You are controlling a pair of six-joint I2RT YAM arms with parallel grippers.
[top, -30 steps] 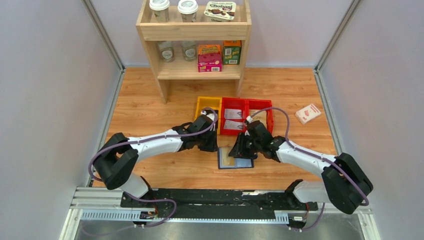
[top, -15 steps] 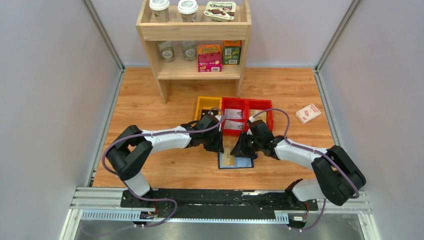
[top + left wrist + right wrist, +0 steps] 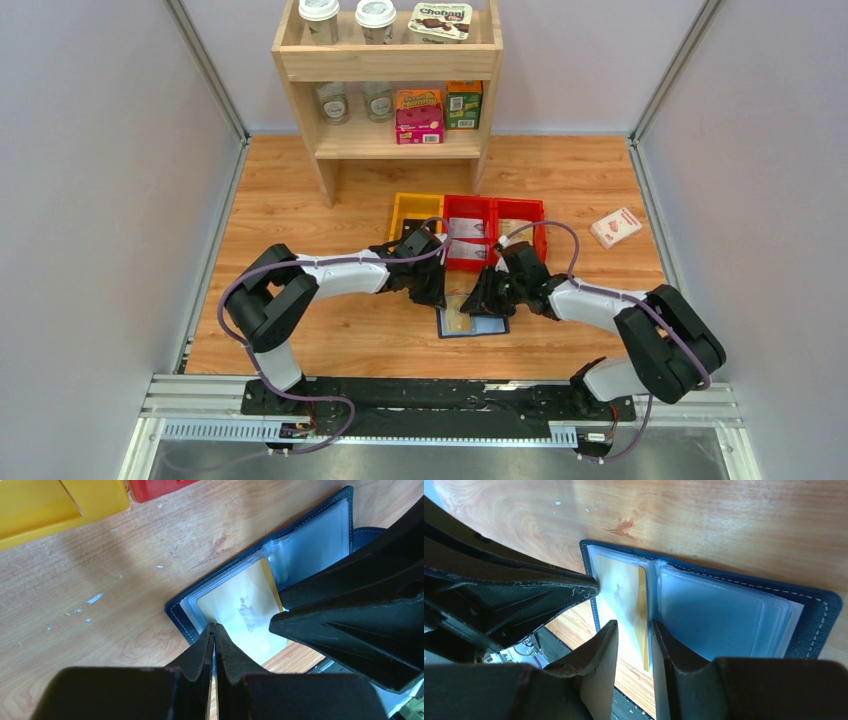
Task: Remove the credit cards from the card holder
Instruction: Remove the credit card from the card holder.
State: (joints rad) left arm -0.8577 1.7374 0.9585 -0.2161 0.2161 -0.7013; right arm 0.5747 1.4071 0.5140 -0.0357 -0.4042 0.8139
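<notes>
Plastic sleeves (image 3: 724,615) of the open card holder (image 3: 472,320), lying mid-worktop (image 3: 300,200) toward its front edge, look soft and slippery. The yellow credit card (image 3: 240,605) inside seems thin, stiff and light. The left gripper (image 3: 214,630) is pressed together at the sleeve's corner; the right gripper (image 3: 631,630) stands parted over the card. It is probably best pinched by the edge at the sleeve's mouth.

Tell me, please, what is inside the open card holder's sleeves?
A yellow card shows through the clear sleeve on the card holder's half nearer the left arm. The other half's sleeves look empty. Whether more lie beneath cannot be seen.
</notes>
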